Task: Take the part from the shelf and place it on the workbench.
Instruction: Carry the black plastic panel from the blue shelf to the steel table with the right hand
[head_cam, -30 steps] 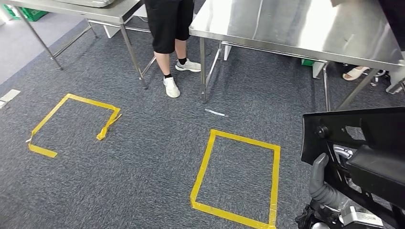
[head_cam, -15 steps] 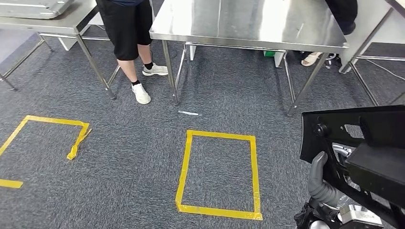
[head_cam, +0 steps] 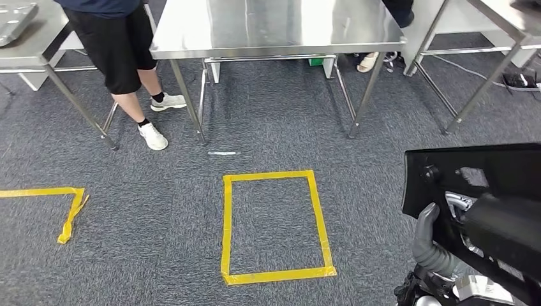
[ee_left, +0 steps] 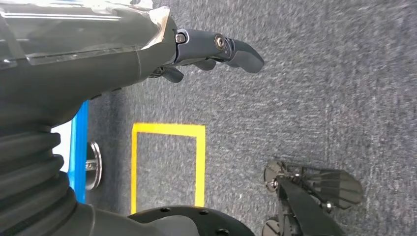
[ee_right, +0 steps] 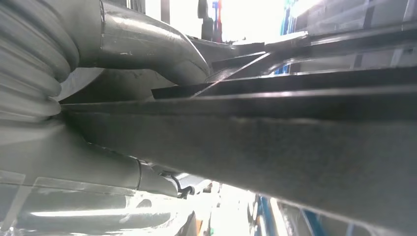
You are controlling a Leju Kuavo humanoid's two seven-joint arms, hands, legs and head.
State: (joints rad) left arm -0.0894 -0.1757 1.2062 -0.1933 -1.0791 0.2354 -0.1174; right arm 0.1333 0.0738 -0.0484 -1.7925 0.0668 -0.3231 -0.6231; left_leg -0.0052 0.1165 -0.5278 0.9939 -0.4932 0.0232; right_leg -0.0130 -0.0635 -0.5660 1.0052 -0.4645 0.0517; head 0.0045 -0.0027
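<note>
Right robot hand (head_cam: 440, 252) grips the black part (head_cam: 475, 185) low on the right of the head view, thumb up against its face, part sitting above the hand. Left robot hand (ee_left: 216, 49) holds nothing, fingers loosely extended over the carpet. Steel table (head_cam: 274, 29) ahead, beyond the yellow tape rectangle (head_cam: 274, 226).

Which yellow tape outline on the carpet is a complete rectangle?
The tape rectangle before the middle steel table is closed; the left tape outline is partial, with a loose end.
</note>
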